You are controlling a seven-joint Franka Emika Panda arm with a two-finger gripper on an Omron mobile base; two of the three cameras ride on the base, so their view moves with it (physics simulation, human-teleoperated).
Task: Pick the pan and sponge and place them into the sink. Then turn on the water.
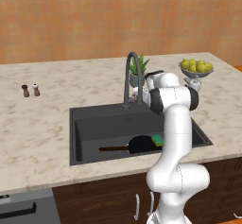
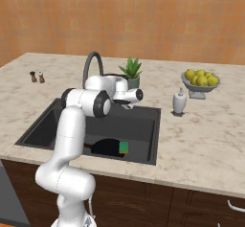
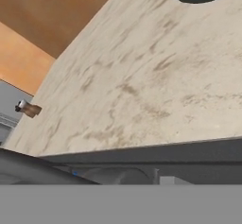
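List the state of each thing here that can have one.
pan: lying in the sink
sponge: in the sink, beside the pan
faucet: no water running
gripper: near the faucet base, open or shut cannot be told

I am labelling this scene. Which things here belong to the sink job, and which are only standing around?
Job:
pan, in the sink
sponge, in the sink beside the pan
sink
faucet

Standing around:
two shakers
potted plant
bowl of lemons
soap dispenser
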